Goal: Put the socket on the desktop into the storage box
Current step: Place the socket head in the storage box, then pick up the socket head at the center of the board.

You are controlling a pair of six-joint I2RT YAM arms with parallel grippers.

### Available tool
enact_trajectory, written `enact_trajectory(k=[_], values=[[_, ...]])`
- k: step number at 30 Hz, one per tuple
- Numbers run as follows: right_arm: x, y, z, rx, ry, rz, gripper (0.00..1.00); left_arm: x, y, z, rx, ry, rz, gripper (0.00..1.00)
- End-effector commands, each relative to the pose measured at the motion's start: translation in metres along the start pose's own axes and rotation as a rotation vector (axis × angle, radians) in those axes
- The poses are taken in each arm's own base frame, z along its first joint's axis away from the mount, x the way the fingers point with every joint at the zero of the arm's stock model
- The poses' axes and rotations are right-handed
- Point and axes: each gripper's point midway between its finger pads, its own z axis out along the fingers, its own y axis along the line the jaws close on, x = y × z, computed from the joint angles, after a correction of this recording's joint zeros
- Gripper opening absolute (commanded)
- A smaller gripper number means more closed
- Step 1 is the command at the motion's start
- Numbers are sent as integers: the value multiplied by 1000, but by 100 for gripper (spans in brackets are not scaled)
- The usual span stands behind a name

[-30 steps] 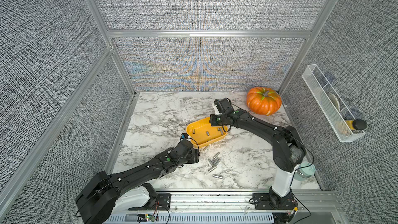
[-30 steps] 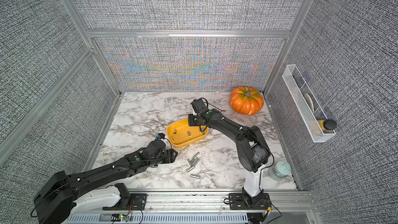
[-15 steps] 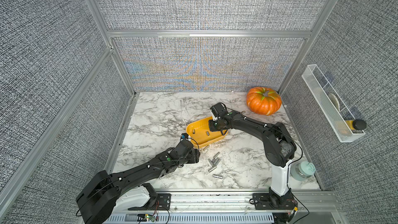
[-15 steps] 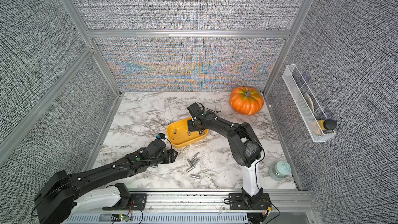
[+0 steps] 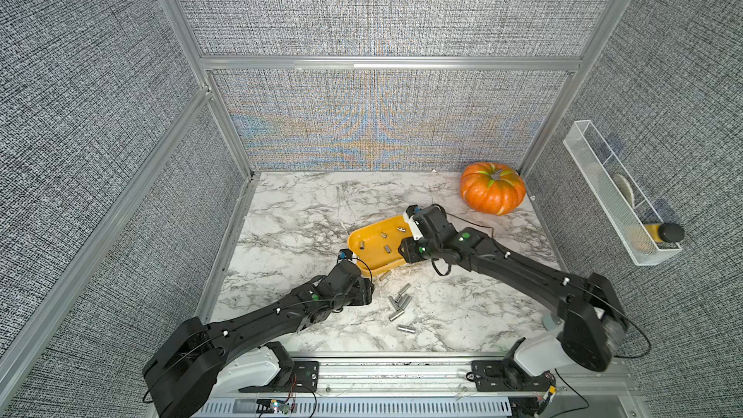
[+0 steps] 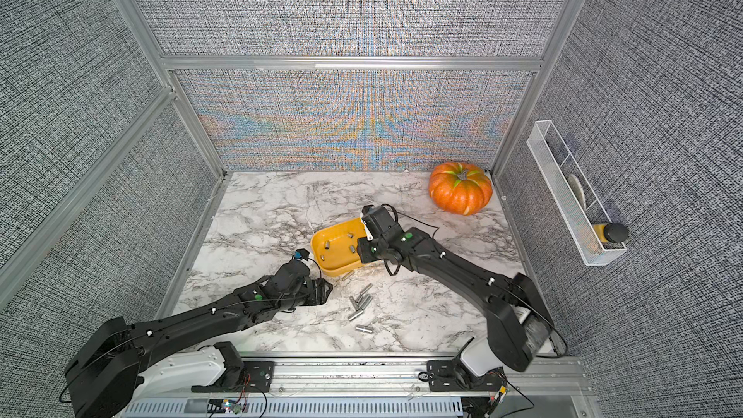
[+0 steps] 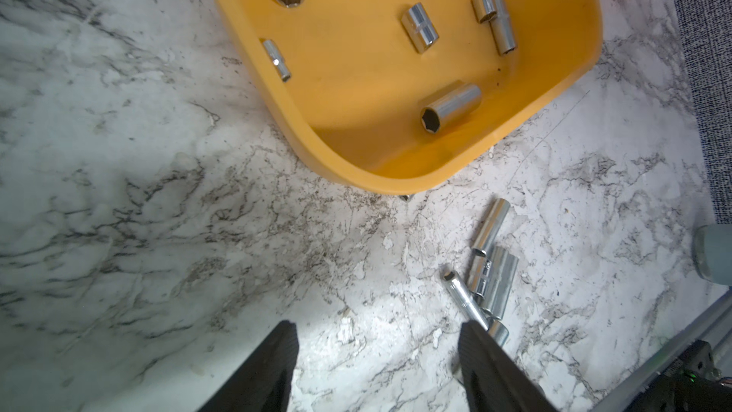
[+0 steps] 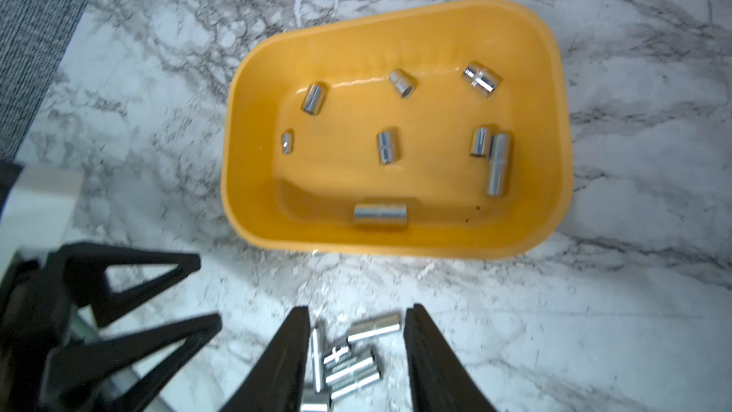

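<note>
While left arm (image 5: 261, 317) and right arm (image 5: 522, 275) reach low toward frame centre, your left fingers (image 7: 277, 354) and right fingers (image 8: 293, 340) stand apart, empty; storage box (image 5: 354, 243) holds eight sockets (image 8: 387, 147), loose sockets (image 5: 402, 302) lie on bench (image 5: 305, 211) below it.

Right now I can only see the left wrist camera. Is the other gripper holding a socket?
Observer: No. The right gripper is open and empty, hanging by the storage box's right end.
Operator: Are there more sockets than my little pile?
Observer: Yes, one lone socket lies on the desktop, on the near side of the pile and apart from it.
Operator: What's the orange bit in my corner?
Observer: A pumpkin, sitting at the desktop's far right corner, clear of the box.
</note>
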Motion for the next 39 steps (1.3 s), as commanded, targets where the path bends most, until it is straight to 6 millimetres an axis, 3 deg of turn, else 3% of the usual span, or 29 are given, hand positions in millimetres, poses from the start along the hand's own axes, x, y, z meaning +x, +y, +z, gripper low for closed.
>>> enact_trajectory(k=[1, 4, 7, 11, 15, 24, 39], values=[[40, 13, -21, -33, 48, -46, 45, 1, -5, 1, 28, 2, 17, 70], [75, 30, -37, -87, 73, -58, 45, 3, -4, 1, 33, 11, 11, 70], [107, 38, -40, -96, 118, -93, 45, 6, -3, 2, 36, 14, 3, 70], [146, 36, -26, -49, 217, -157, 45, 9, -2, 2, 42, 19, -6, 70], [169, 38, -9, -39, 271, -206, 45, 10, -3, 1, 45, 27, -4, 70], [185, 36, 13, -26, 315, -268, 46, 12, -2, -2, 46, 30, -12, 70], [190, 34, 33, 9, 355, -338, 45, 14, 0, 0, 35, 41, -13, 70]])
